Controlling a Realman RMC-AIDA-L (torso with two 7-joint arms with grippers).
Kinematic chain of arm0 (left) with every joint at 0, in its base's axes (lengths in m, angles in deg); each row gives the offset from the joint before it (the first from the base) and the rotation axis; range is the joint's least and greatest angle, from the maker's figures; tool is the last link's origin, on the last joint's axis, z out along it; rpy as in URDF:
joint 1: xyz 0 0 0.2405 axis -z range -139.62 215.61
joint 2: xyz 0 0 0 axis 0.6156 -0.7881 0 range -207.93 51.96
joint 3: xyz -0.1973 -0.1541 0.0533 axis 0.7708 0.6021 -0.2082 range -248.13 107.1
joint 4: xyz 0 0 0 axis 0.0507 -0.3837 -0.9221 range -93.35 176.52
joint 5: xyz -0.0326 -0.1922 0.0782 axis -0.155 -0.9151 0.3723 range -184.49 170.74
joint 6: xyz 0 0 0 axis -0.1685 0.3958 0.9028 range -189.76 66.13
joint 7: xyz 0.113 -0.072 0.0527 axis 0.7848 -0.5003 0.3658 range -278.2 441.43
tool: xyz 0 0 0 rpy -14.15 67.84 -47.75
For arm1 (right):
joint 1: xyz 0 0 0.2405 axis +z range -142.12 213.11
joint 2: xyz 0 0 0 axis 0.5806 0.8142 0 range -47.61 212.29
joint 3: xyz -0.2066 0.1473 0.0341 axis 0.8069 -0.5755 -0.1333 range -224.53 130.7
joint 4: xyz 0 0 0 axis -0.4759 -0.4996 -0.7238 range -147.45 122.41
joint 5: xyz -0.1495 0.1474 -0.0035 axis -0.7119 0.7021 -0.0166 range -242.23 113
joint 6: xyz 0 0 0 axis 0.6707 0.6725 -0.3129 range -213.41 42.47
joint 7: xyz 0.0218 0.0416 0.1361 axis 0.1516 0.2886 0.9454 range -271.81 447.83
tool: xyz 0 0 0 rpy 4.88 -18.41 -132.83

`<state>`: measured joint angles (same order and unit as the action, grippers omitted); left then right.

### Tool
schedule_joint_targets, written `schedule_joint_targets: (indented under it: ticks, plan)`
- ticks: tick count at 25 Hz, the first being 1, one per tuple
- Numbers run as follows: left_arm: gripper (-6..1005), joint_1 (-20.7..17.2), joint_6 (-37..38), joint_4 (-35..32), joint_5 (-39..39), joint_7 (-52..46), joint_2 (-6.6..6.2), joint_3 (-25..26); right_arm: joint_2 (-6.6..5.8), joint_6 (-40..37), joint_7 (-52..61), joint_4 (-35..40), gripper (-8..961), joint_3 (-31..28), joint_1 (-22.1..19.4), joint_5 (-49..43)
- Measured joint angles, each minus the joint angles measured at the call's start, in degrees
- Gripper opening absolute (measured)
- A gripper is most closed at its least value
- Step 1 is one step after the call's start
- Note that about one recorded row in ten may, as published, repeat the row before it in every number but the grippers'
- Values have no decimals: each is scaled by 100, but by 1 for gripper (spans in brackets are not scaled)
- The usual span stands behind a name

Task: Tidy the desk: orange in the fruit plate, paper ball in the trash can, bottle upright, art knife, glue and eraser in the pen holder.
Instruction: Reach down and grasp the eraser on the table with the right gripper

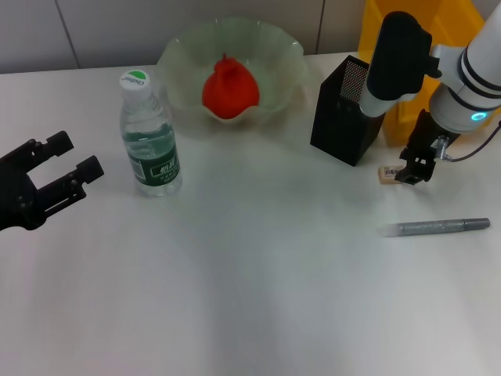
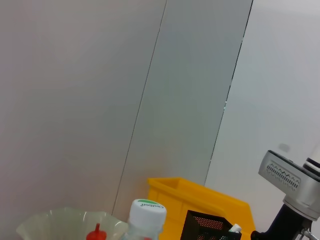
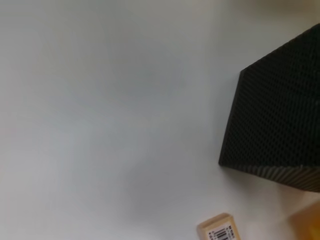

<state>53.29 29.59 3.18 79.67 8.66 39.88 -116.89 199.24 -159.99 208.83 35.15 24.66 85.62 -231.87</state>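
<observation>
Right beside the black square mesh pen holder (image 1: 345, 110), at its 4 o'clock on the white bench (image 1: 250, 298), the small beige rectangular eraser (image 1: 387, 174) lies flat, with the right hand (image 1: 414, 168) low and just beside it at its 3 o'clock. I cannot tell whether that hand's fingers are parted or clenched. The left hand (image 1: 66, 166) hovers released, well apart at the bench's 9 o'clock edge, so I judge the right arm far better placed for the eraser.
</observation>
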Motion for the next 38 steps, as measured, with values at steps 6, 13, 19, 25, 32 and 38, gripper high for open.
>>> schedule_joint_targets:
  ticks: [6, 13, 19, 25, 32, 38]
  plan:
    - [738, 0, 1, 9, -5, 9, -1, -3, -20, 99, 11, -40, 333, 29, 8, 0]
    - [738, 1, 6, 24, -6, 9, -1, -3, -20, 152, 12, -228, 330, 56, 68, 0]
    - [738, -7, 9, 35, -6, 9, -1, -3, -19, 197, 11, -270, 329, 58, 77, 0]
    - [738, -13, 9, 35, -6, 9, -1, -3, -12, 215, -10, -317, 328, 58, 86, 0]
    - [738, -43, 9, 35, -6, 9, 6, -3, 6, 296, -41, -337, 327, 89, 75, 0]
    - [738, -62, 9, 35, -6, 9, 15, -3, 10, 362, -45, -433, 326, 169, 96, 0]
